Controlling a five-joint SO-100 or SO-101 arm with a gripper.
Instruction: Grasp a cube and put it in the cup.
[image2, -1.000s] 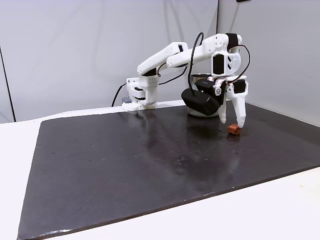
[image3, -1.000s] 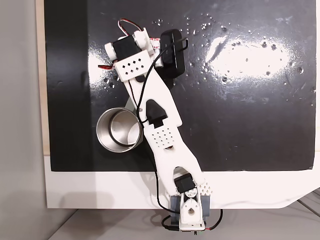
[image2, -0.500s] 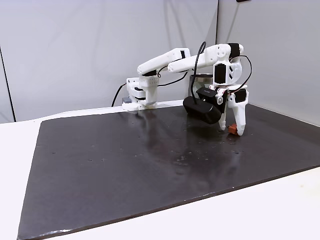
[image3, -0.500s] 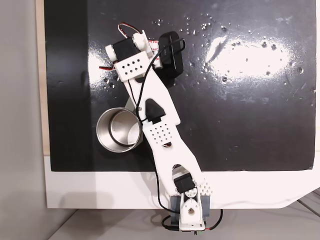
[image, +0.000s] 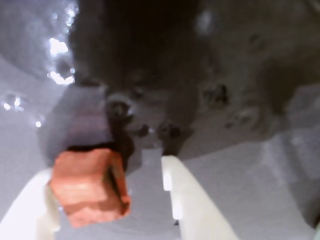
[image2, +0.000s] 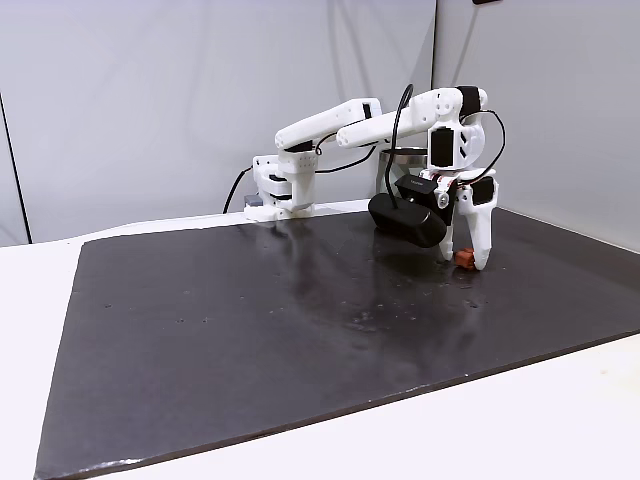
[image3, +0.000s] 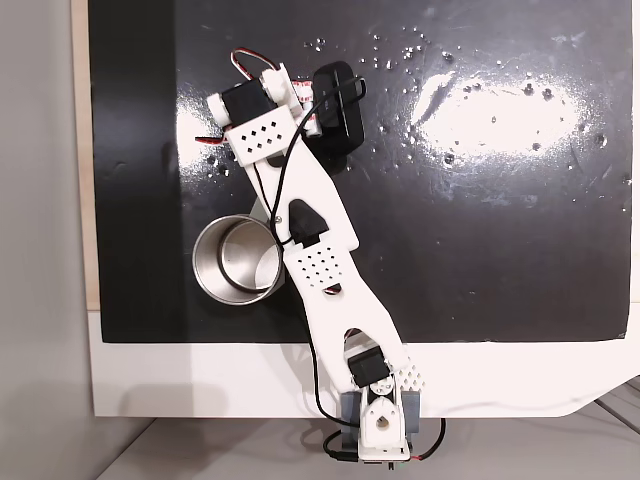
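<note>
Gripper (image: 107, 200) is seen lowered to the dark mat (image2: 250, 320), fingers pointing down, jaws parted moderately wide with the cube (image: 90, 187) between them. In the wrist view the cube lies at about 8 o'clock of the frame, close against the left finger (image: 30, 210), well clear of the right finger (image: 187, 200); no clamp is made yet. In the side fixed view the cube (image2: 463, 259) is resting on the mat between the finger tips, gripper (image2: 463, 262) straddling it. Straddle is judged to be set so that closing traps the block.

The cup (image3: 235, 262) is standing upright on the mat, open mouth up, beside the arm's forearm at roughly 6 o'clock from the gripper in the top fixed view, apart from the cube. Its upright stance is judged right for a drop from above.
</note>
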